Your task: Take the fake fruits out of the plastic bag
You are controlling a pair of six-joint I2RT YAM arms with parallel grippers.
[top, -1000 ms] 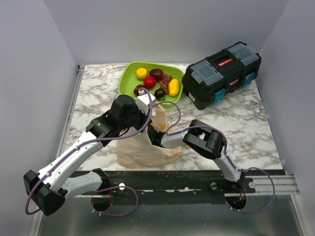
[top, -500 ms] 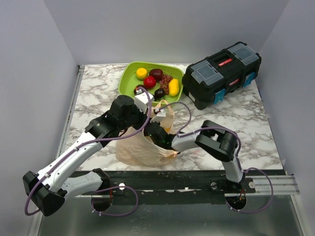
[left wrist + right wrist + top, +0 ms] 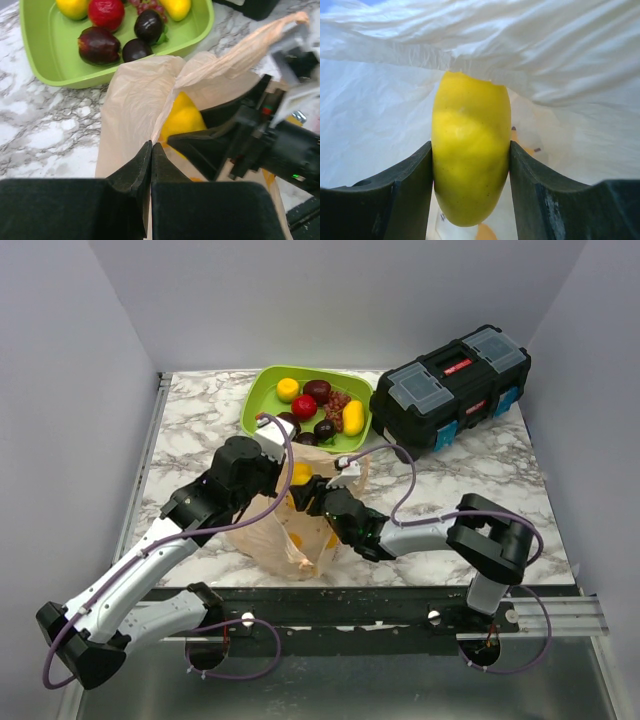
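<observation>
The pale-orange plastic bag [image 3: 300,540] stands between the two arms, its mouth held up. My left gripper [image 3: 151,146] is shut on the bag's [image 3: 132,105] left rim. My right gripper [image 3: 470,147] is inside the bag, its jaws pressed on both sides of a yellow fake fruit [image 3: 470,170]. That yellow fruit [image 3: 182,120] shows at the bag's mouth [image 3: 300,474]. Orange shapes [image 3: 296,538] show faintly through the bag's wall. Several fake fruits [image 3: 318,390], yellow, red, dark purple and a grape bunch, lie in the lime-green tray [image 3: 258,405].
A black toolbox [image 3: 450,390] with grey lids and blue latches stands at the back right, next to the tray. The tray [image 3: 40,55] lies just beyond the bag. Purple cables loop over both arms above the bag.
The right arm's elbow has swung out to the right and its gripper has come up toward the bag's mouth with the yellow fruit. The left gripper has shifted slightly left, pulling the bag upright.
</observation>
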